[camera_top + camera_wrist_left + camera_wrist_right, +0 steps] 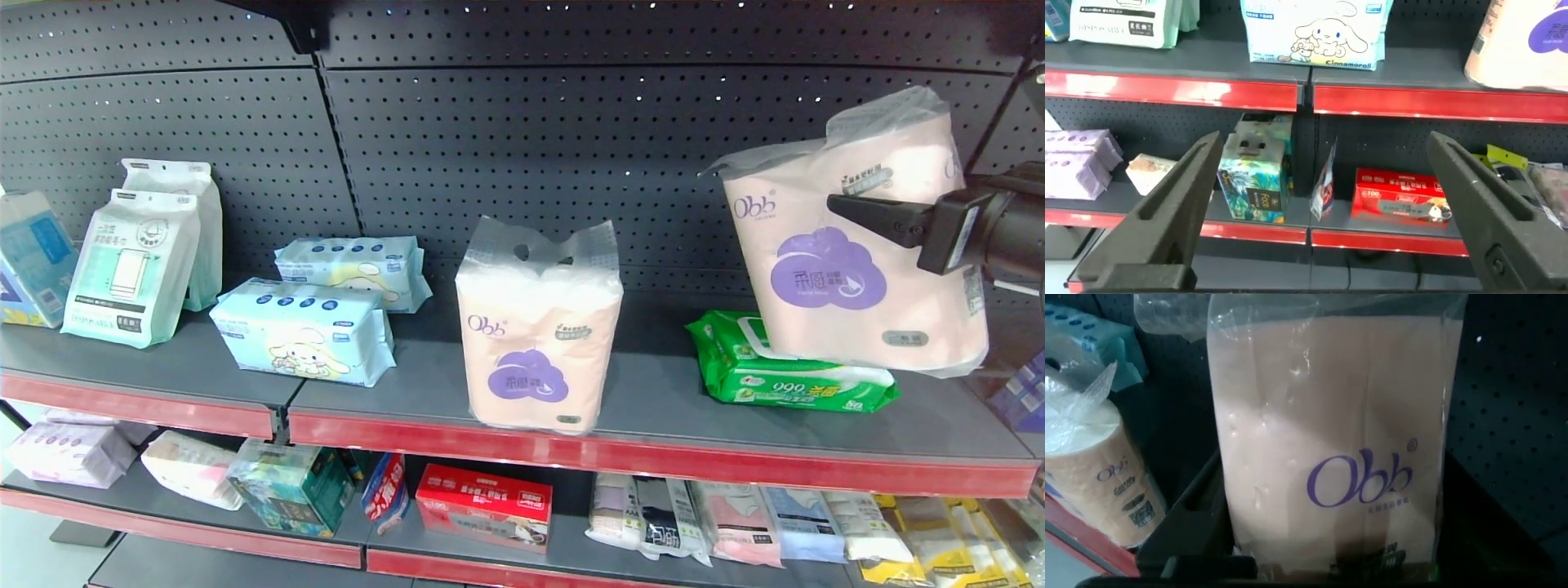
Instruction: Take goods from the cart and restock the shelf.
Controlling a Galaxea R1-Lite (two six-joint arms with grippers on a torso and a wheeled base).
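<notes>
Over the right end of the upper shelf, right end effector is clamped on a pink toilet-roll pack, held tilted, lower edge over a green wipes pack; touching or just above, can't tell. Left end effector hangs low w/ jaws wide apart, nothing btwn, facing the lower shelf. Risk: released here, pack lands half on the wipes, leans & could tumble off the red front lip. Slick wrap may also slip in the grip. Bare space btwn wipes & standing twin pack looks safer
</notes>
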